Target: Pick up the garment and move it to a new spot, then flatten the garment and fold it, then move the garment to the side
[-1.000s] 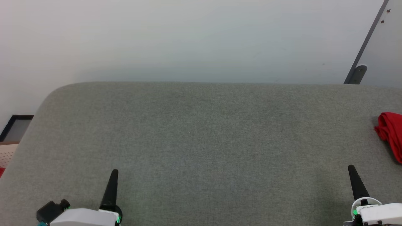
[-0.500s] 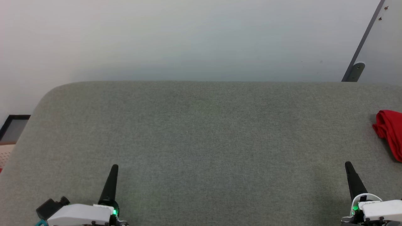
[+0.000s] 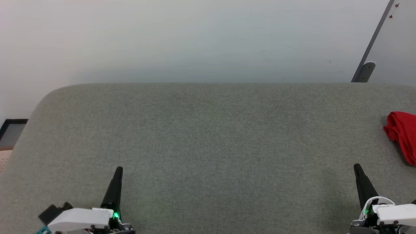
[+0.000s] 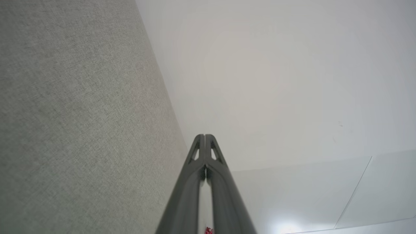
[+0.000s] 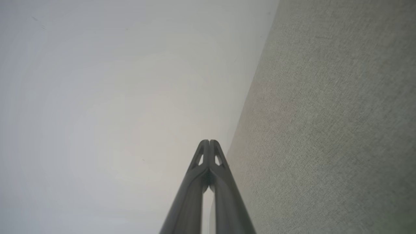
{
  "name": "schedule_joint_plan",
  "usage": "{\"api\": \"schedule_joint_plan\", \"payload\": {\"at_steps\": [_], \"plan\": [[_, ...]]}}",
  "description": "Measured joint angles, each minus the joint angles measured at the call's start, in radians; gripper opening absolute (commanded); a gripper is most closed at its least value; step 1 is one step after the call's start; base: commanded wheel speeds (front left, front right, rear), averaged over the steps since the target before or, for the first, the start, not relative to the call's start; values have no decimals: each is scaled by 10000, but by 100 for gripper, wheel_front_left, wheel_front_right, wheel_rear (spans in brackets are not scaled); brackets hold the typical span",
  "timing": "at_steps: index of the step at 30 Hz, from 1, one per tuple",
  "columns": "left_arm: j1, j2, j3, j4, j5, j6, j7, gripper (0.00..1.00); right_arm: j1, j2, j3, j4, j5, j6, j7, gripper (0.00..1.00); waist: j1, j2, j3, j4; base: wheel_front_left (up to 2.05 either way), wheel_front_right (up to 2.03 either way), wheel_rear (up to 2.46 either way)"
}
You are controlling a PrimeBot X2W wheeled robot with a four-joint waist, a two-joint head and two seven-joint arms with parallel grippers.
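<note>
The left gripper [image 3: 118, 170] sits at the lower left of the head view, its fingers pressed together, empty, pointing up the frame over the grey fabric surface [image 3: 208, 136]. The right gripper [image 3: 357, 167] mirrors it at the lower right, likewise closed and empty. The garment [image 3: 403, 135] lies bunched at the right edge, above the right gripper and apart from it.

I log left gripper [image 3: 119, 169] and right gripper [image 3: 357, 166]: black tapered fingers [image 3: 113, 192], white wrist shells [image 3: 78, 219], green light [image 3: 115, 215] beside each shell.

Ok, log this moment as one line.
garment: bunched, far right of grey surface, untouched | left hand: shut, empty | right hand: shut, empty | stage: pick-up not begun
</note>
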Motion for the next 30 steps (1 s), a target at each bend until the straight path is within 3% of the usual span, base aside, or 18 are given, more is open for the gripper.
{"api": "schedule_joint_plan", "payload": {"at_steps": [30], "plan": [[-349,-134,244,165,-1620,-2,476,0,-359,138,-46,161,1417,-2,412,0,0,0,125,-169,0,0,0]]}}
